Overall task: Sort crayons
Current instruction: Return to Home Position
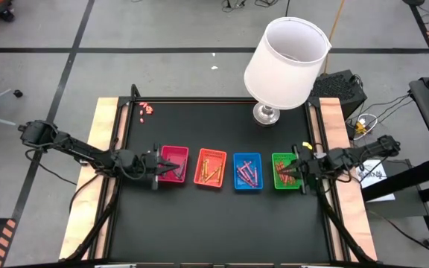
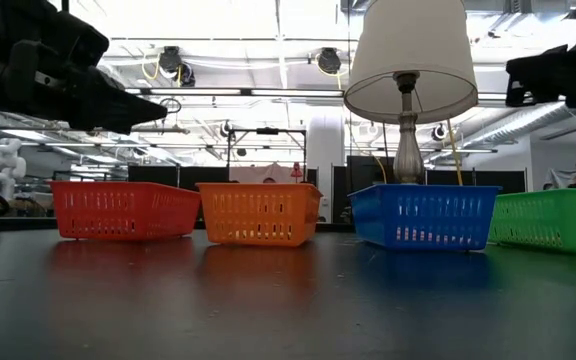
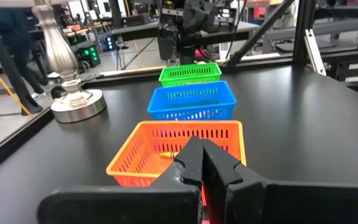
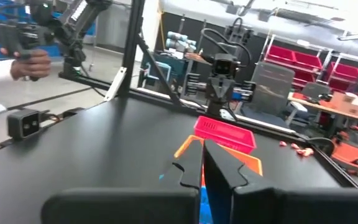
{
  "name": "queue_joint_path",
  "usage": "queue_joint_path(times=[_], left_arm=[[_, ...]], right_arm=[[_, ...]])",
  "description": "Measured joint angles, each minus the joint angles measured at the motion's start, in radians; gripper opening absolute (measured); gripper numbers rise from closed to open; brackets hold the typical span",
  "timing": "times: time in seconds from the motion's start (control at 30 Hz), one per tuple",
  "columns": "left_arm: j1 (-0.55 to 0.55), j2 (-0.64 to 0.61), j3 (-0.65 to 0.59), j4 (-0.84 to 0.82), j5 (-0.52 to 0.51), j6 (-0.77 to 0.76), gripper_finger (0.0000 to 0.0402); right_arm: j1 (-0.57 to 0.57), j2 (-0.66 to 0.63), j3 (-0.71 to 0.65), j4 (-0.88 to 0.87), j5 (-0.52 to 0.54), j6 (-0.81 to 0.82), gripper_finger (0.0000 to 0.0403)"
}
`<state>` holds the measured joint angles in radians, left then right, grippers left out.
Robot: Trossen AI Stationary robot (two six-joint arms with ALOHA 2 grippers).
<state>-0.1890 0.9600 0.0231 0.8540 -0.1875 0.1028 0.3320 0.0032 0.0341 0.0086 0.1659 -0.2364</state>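
Hovering above the red plastic mesh basket (image 1: pixel 173 150) at the left end of the row, the left gripper (image 1: pixel 168 168) has its dark fingers pressed together on nothing. The right gripper (image 1: pixel 292 171) hangs over the green plastic basket (image 1: pixel 281 155) at the right end, likewise clamped empty. The thin wax crayons (image 1: pixel 211 170) lie inside these, the orange basket (image 1: pixel 210 152) and the blue basket (image 1: pixel 247 155). A white-shaded lamp (image 1: pixel 285 59) stands far on the black table (image 1: pixel 199 223).

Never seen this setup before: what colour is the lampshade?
White. The lampshade shows best in the high view.
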Motion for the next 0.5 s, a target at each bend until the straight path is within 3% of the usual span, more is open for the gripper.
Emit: queue_joint_path(times=[0.27, 0.5], left_arm=[[0.0, -0.007, 0.0, 0.015, 0.0, -0.017, 0.0001], [0.0, -0.035, 0.0, 0.013, 0.0, -0.019, 0.0001]], right_arm=[[-0.137, 0.0, 0.0, -0.008, -0.145, 0.018, 0.0], [-0.222, 0.0, 0.0, -0.029, -0.169, 0.065, 0.0]])
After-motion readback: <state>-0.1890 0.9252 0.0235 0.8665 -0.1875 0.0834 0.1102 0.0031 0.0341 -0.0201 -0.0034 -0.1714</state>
